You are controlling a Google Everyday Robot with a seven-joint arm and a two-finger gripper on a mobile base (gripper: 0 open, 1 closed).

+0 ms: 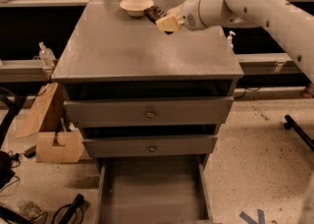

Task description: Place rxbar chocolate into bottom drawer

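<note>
The rxbar chocolate (152,12), a small dark bar, is held in my gripper (160,19) above the back of the grey cabinet top (137,51), just right of the white bowl. The gripper's pale fingers are shut on the bar's right end, and the bar is clear of the surface. My white arm reaches in from the upper right. The bottom drawer (149,188) is pulled open at the foot of the cabinet, a shallow grey tray with nothing in it, well below and in front of the gripper.
A white bowl (136,6) stands at the back of the cabinet top. The two upper drawers (149,112) with round knobs are closed. Cardboard boxes (54,144) and cables lie on the floor at the left. A small bottle (45,53) stands on the left ledge.
</note>
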